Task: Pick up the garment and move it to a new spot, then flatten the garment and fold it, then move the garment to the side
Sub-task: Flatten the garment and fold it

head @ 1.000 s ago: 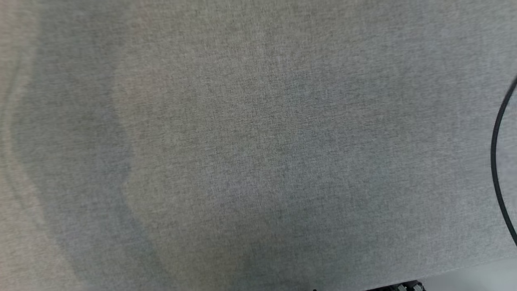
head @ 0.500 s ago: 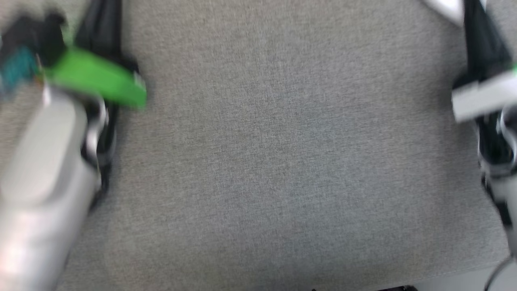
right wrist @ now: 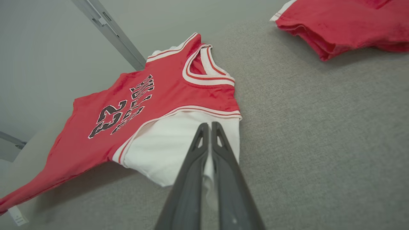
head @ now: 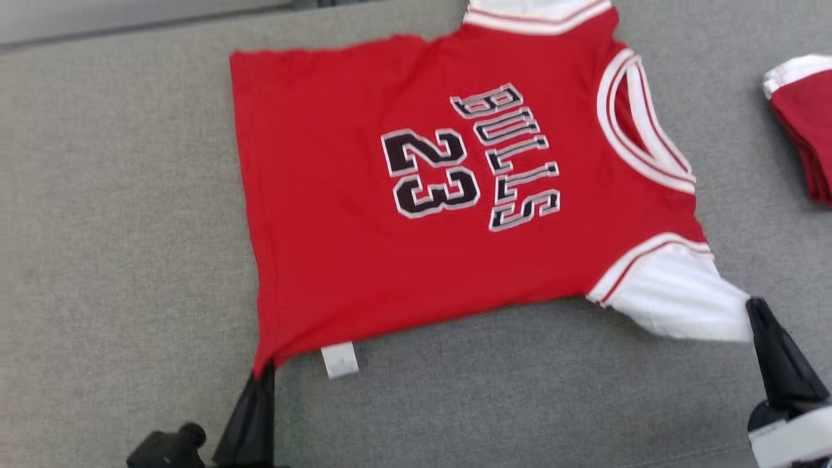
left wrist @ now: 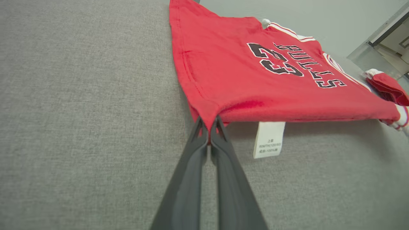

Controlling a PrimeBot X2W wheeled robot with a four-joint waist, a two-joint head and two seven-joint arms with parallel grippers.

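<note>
Garment (head: 338, 260) long axis L-R, collar (head: 650, 153) at R, L gripper (head: 263, 376) pinching hem corner (head: 273, 351), R gripper (head: 754, 309) pinching sleeve (head: 676, 299)

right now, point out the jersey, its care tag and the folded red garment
jersey (head: 432, 172), head view, on the number 23
care tag (left wrist: 269, 139), left wrist view, middle of the white label
folded red garment (right wrist: 345, 22), right wrist view, its top red layer
</note>
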